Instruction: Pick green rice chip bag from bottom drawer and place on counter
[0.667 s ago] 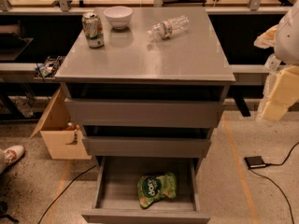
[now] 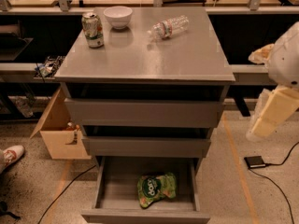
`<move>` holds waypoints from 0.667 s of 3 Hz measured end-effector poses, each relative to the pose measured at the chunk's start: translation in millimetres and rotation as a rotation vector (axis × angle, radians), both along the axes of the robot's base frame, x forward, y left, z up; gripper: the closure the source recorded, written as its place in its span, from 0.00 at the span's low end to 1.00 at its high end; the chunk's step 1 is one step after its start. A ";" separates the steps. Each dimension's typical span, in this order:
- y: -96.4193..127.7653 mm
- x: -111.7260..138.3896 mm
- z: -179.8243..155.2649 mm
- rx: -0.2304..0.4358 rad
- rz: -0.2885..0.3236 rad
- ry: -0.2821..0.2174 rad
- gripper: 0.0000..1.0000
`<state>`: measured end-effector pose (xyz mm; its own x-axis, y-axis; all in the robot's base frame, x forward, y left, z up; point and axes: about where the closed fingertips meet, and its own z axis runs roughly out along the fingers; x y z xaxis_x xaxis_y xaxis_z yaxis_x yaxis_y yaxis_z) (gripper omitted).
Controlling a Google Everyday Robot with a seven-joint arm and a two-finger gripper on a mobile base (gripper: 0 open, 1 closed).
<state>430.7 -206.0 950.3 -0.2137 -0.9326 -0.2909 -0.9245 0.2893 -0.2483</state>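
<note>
The green rice chip bag lies flat in the open bottom drawer, right of its middle, logo up. The two upper grey drawers are slightly open. The counter is the cabinet's grey top. My arm comes in at the right edge, white above and cream below. Its gripper end hangs beside the cabinet's right side at upper-drawer height. It is well above and to the right of the bag and touches nothing.
On the counter stand a green-and-white can and a white bowl at the back left, and a plastic bottle lies at the back. A cardboard box sits left of the cabinet. A black device and cables lie on the floor at the right.
My arm has dropped a little lower and slightly left beside the cabinet. The bag, the drawer and the things on the counter have not moved.
</note>
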 end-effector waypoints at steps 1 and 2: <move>10.4 -9.2 -49.7 0.086 -0.015 0.026 0.00; 22.3 -23.2 -118.5 0.160 -0.040 0.098 0.00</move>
